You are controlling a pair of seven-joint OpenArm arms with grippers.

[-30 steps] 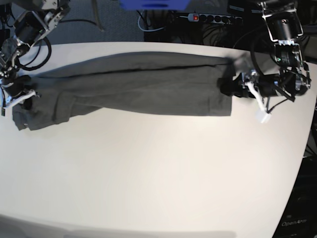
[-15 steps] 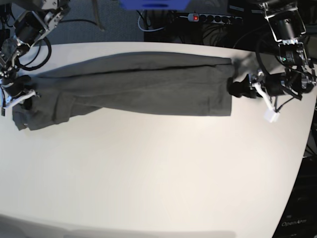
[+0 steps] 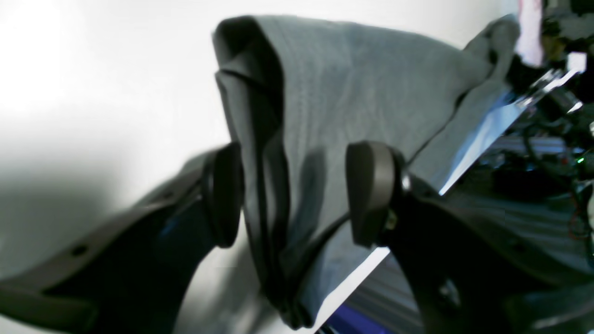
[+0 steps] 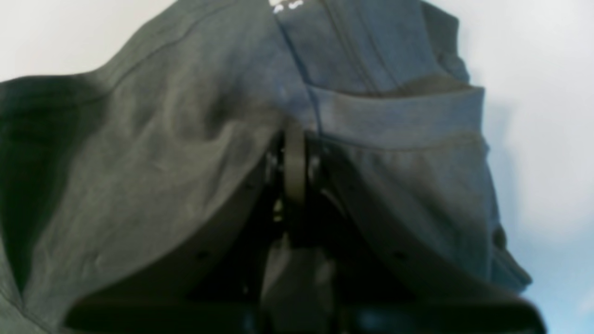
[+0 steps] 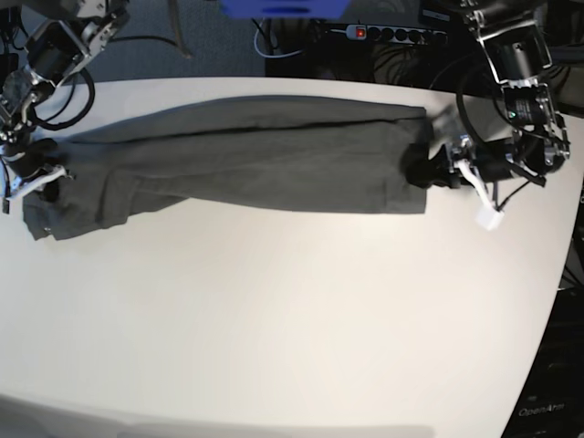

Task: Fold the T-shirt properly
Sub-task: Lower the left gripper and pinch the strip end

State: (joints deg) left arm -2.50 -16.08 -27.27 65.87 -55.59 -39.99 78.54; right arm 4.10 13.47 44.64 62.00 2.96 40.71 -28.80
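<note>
We see the plain dark grey thin-fabric T-shirt (image 5: 246, 160) stretched in a long band across the white table (image 5: 292, 310), between our two pincers. The left pincer (image 5: 422, 170), partly open, has come back in over the shirt's end after pulling away (its hem now lies between the pads), so we judge a fresh grasp is coming. The right pincer (image 5: 44, 182) stays pinching the other end

A robotics lab: white table (image 5: 292, 319), power strip (image 5: 388, 34), cable tangle (image 5: 401, 64).
</note>
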